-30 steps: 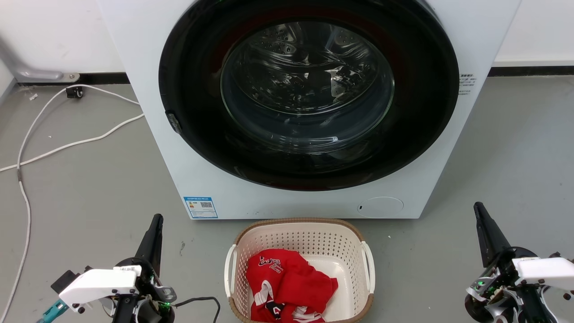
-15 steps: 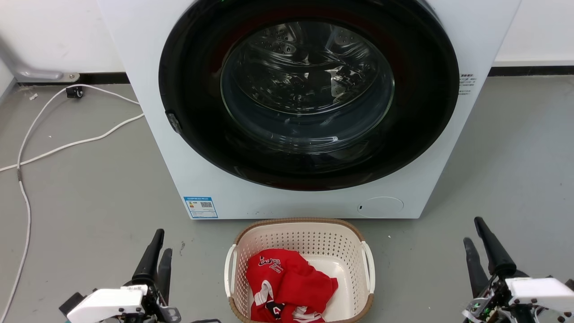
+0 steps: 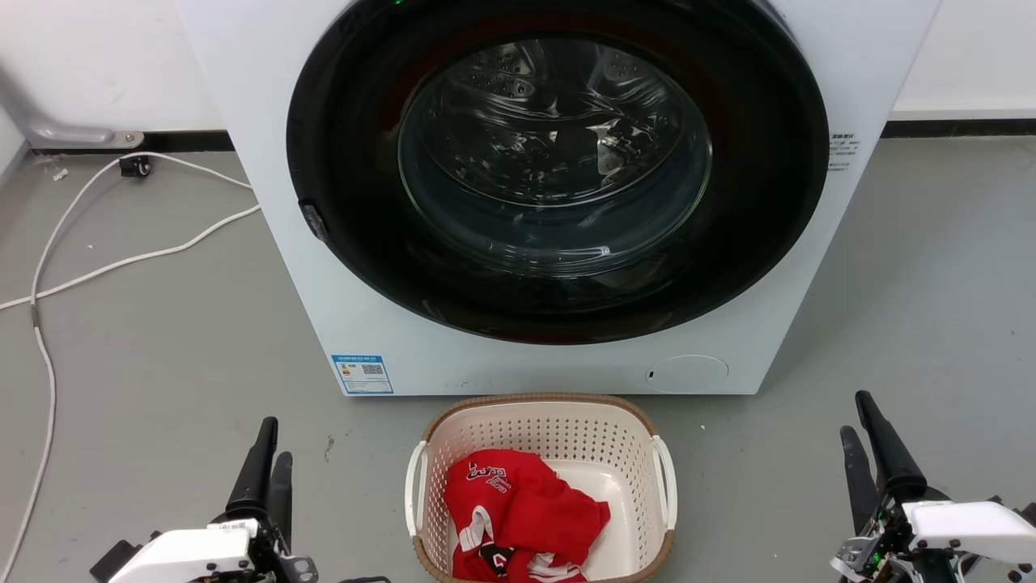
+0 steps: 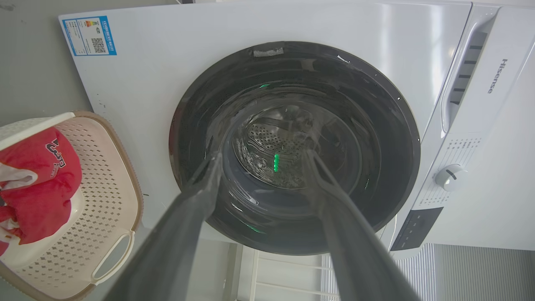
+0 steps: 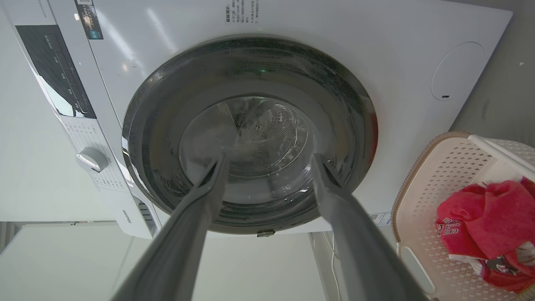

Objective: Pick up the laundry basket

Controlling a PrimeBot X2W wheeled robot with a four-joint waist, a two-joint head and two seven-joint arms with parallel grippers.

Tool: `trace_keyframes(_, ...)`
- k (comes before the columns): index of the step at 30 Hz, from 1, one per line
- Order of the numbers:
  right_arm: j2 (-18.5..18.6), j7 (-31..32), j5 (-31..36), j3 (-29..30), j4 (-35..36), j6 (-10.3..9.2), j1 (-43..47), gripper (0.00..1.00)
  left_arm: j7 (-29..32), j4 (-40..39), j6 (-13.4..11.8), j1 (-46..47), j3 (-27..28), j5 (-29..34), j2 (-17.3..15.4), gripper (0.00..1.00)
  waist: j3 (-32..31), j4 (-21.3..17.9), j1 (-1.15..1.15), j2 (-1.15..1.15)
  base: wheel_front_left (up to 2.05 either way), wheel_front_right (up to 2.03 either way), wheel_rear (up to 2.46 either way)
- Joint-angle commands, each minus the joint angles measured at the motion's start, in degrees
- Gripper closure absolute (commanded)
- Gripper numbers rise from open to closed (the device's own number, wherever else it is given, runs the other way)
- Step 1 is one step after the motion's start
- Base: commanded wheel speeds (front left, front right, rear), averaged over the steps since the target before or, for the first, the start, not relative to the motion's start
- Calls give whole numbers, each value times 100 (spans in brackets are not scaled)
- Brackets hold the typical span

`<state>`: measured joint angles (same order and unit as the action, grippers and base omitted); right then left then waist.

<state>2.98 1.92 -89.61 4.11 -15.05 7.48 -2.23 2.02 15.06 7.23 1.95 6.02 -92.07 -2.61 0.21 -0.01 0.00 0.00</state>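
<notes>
Floor: grey and bare; carries everything listed.

Washer: white front-loader at the far centre, with a dark round door and a glass porthole.

Laundry basket: stands on the floor at the near centre, just in front of the washer's base and between the two tools. Cream perforated plastic with a brown woven-look rim. Judged stiff and light, with smooth walls likely to slip under a pinch. The bottom edge of the head view cuts off its near end, so how full it is remains uncertain.

Red shirt: soft and crumpled, lying inside the basket toward its left. It adds little weight but may slide if the basket tips.

Left tool: near left, well apart from the basket. Its fingers are spread with nothing between them.

Right tool: near right, likewise well apart. Its fingers are spread and hold nothing.

Left handle and right handle: white loops on the basket's two short sides. These look like the best places to take hold, one tool to each, lifted level.

Cable: white, trailing across the far left of the floor.
</notes>
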Motion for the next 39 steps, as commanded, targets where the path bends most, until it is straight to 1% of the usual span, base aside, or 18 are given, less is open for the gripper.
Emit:
trace_keyframes(1, 14, -51, 72, 1, 97, 1, -76, 0, -45, -107, 14, 38, 30, 45, -21, 0, -1, 1, 0, 0, 0, 0, 0)
trace_keyframes(4, 13, -124, 258, 25, 107, 1, -88, 0, -119, -104, 15, 19, 68, 97, -22, 0, -1, 2, 0, 0, 0, 0, 0)
trace_keyframes(8, 12, -219, 1024, 29, 94, 1, -98, 0, -215, -68, 16, -3, 194, 285, -23, 0, -3, 6, 0, 0, 0, 0, 0)
trace_keyframes(11, 12, -287, 1335, 120, 157, 1, -127, 0, -285, -43, 17, 0, 266, 515, -23, 0, -3, 7, 0, 0, 0, 0, 0)
trace_keyframes(14, 11, -353, 1821, 147, 284, 1, -142, 0, -351, -108, 18, 13, 353, 760, -24, 0, -2, 12, 0, 0, 0, 0, 0)
trace_keyframes(17, 10, -418, 2345, 123, 459, 1, -146, 0, -414, -171, 19, 3, 484, 1092, -25, 0, 2, 18, 0, 0, 0, 0, 0)
trace_keyframes(20, 10, -478, 2842, 85, 639, 1, -138, 0, -478, -171, -73, 19, 624, 1487, -25, 0, 9, 22, 0, 0, 0, 0, 0)
trace_keyframes(24, 8, -560, 3549, 5, 888, 1, -135, 0, -558, -435, -133, 44, 717, 2045, -26, 0, 27, 28, 0, 0, 0, 0, 0)
trace_keyframes(27, 8, -619, 3971, -70, 1009, 1, -95, 0, -617, -695, -177, -36, 614, 2508, -26, 0, 36, 32, 0, 0, 0, 0, 0)
trace_keyframes(30, 7, -675, 4310, -175, 984, 2, -46, 0, -675, -965, -195, -150, 429, 2940, -26, 0, 37, 33, 0, 0, 0, 0, 0)
trace_keyframes(34, 6, -748, 4841, -256, 1083, 2, -34, 0, -748, -1245, -344, -270, 186, 3551, -27, 0, 38, 31, 0, 0, 0, 0, 0)
trace_keyframes(39, 5, -832, 5379, -326, 1185, 2, 6, 0, -836, -1487, -408, -366, -130, 4252, -28, 0, 48, 33, 0, 0, 0, 0, 0)
